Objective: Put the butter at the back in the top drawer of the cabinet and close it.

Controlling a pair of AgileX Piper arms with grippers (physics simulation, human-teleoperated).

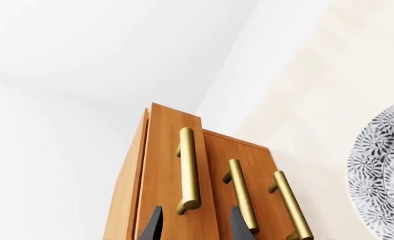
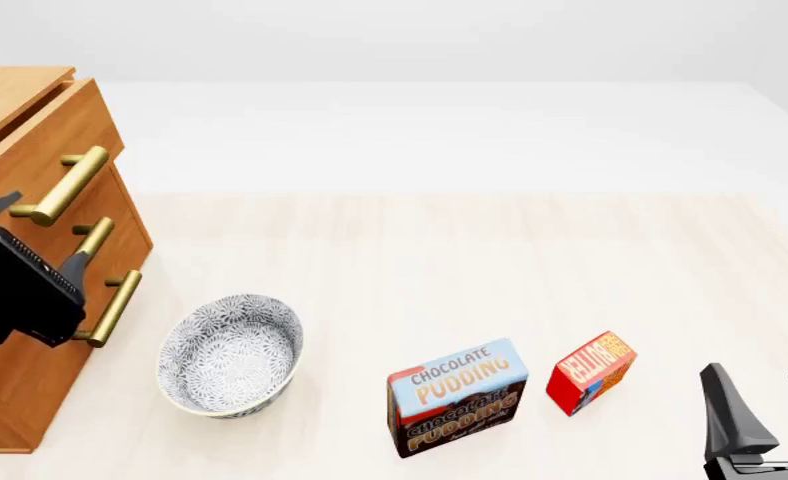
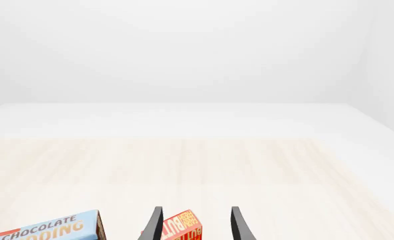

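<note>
The butter (image 2: 590, 373), a small red box, lies on the table at the front right, and in the right wrist view the butter (image 3: 182, 227) shows low between the fingers. My right gripper (image 2: 765, 395) stands open to its right, apart from it, holding nothing. The cabinet (image 2: 21, 390) stands at the left edge. Its top drawer (image 2: 50, 135) sits a little forward of the two lower fronts. My left gripper (image 2: 41, 232) is open just in front of the brass handles; in the left wrist view my left gripper (image 1: 197, 222) frames the lower end of the top drawer's handle (image 1: 188, 170).
A patterned grey bowl (image 2: 230, 353) sits right of the cabinet; the bowl (image 1: 384, 175) also shows in the left wrist view. The chocolate pudding box (image 2: 457, 397) stands between bowl and butter, and the pudding box (image 3: 47, 230) appears in the right wrist view.
</note>
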